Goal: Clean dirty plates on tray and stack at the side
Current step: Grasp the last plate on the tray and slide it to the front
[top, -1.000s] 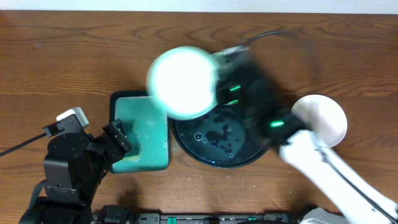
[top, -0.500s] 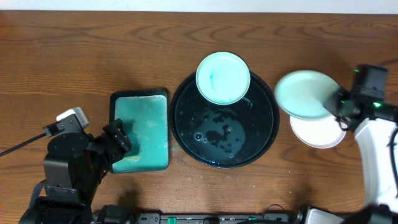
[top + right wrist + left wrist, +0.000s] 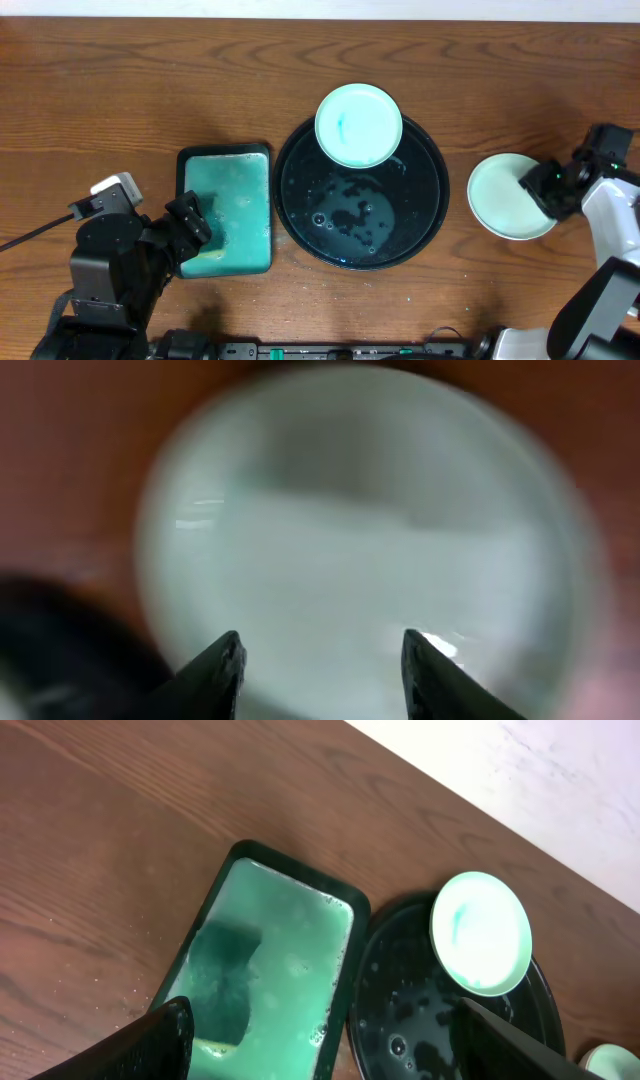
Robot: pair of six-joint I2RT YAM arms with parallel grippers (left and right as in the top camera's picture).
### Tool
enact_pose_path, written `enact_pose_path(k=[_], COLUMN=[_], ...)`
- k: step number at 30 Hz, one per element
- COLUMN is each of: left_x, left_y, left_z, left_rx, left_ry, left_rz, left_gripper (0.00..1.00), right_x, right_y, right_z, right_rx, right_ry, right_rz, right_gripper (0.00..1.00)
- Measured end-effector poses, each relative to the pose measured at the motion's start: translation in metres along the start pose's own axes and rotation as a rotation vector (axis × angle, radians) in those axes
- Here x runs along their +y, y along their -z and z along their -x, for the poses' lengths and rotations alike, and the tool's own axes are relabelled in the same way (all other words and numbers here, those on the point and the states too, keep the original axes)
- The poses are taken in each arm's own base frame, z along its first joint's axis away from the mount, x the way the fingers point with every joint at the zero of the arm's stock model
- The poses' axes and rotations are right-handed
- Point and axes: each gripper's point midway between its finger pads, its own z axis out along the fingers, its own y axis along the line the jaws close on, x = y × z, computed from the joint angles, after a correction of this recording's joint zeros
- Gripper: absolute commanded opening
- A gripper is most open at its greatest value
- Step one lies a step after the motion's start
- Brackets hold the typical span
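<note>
A pale mint plate [image 3: 358, 125] with a teal smear sits on the far rim of the black tray [image 3: 424, 215]; both show in the left wrist view, plate [image 3: 480, 932], tray [image 3: 400, 1020]. A stack of pale plates [image 3: 503, 195] rests on the wood right of the tray and fills the right wrist view [image 3: 370, 530]. My right gripper [image 3: 545, 185] is open at the stack's right edge, its fingers [image 3: 320, 650] above the top plate. My left gripper [image 3: 190, 225] is open over the teal tray, fingers wide apart [image 3: 320, 1040].
A teal rectangular tray [image 3: 228, 208] with a dark rim lies left of the black tray, holding teal liquid and a dark sponge [image 3: 225, 975]. Puddles of water lie in the black tray. Bare wood tabletop surrounds everything.
My right arm carried a plate from over the tray to the right and set it on the plate at the side, then opened. The left arm has not moved.
</note>
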Motion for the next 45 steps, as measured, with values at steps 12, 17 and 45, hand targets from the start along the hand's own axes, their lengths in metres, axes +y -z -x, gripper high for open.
enact_pose_path(k=[12, 17, 45], left_x=[0.0, 0.0, 0.0], left_y=[0.0, 0.0, 0.0], left_z=[0.0, 0.0, 0.0], left_rx=[0.001, 0.001, 0.001], left_ry=[0.0, 0.0, 0.0], left_rz=[0.0, 0.0, 0.0], left_gripper=[0.82, 0.82, 0.82], right_x=[0.188, 0.225, 0.179], right_y=[0.048, 0.001, -0.025], right_z=[-0.044, -0.069, -0.147], right_rx=[-0.238, -0.277, 0.038], right_ry=[0.657, 0.832, 0.838], right_rz=[0.436, 0.41, 0.226], right_gripper=[0.56, 0.56, 0.01])
